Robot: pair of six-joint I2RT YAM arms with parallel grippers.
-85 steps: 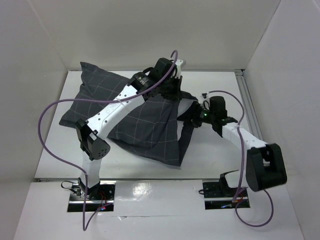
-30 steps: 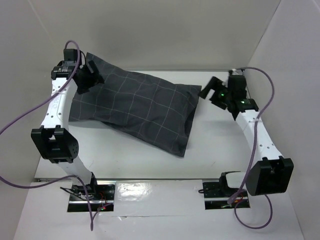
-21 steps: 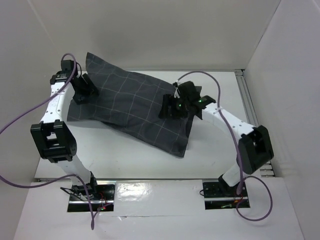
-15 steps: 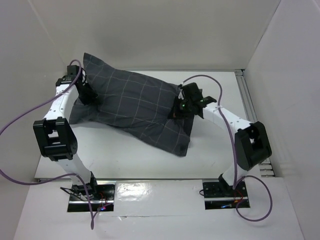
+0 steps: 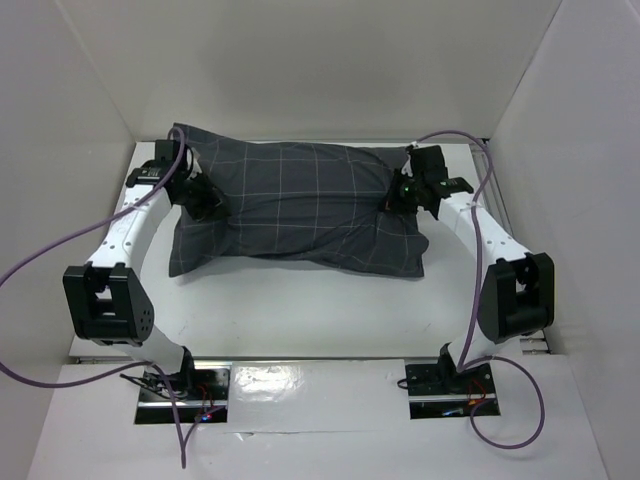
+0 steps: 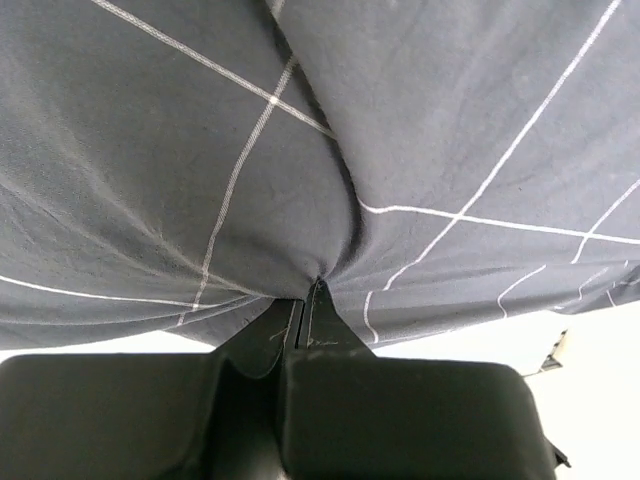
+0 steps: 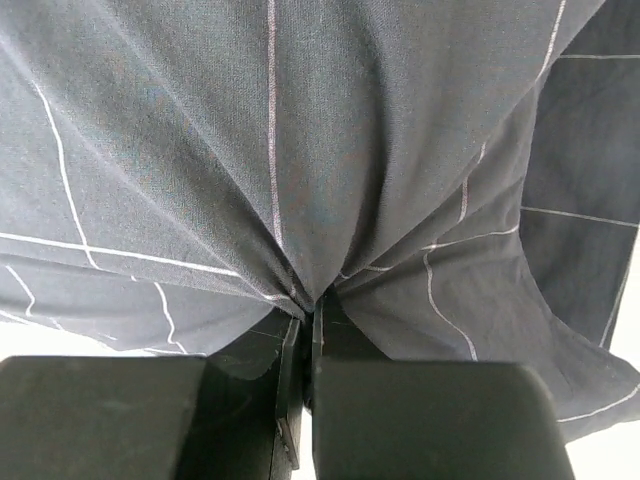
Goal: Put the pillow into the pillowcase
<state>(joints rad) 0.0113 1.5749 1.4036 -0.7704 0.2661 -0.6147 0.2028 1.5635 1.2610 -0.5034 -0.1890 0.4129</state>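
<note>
The dark charcoal pillowcase [image 5: 300, 205] with thin light checks lies plump across the back of the white table, long side left to right. No white of the pillow shows; it is hidden. My left gripper [image 5: 205, 197] is shut on the pillowcase at its left end; the left wrist view shows cloth [image 6: 300, 180] bunched into the closed jaws. My right gripper [image 5: 398, 196] is shut on the pillowcase near its right end; the right wrist view shows folds [image 7: 320, 200] gathered into the closed jaws. A limp flap of the case [image 5: 405, 255] lies flat at the front right.
White enclosure walls stand close behind and on both sides. Purple cables [image 5: 40, 260] loop from each arm. A metal rail [image 5: 490, 175] runs along the table's right edge. Bare white table [image 5: 300, 310] lies between the pillowcase and the arm bases.
The pillowcase has swung from a diagonal lie to level and shifted right. My left gripper moved right and forward with its end; my right gripper moved right and back with the other end.
</note>
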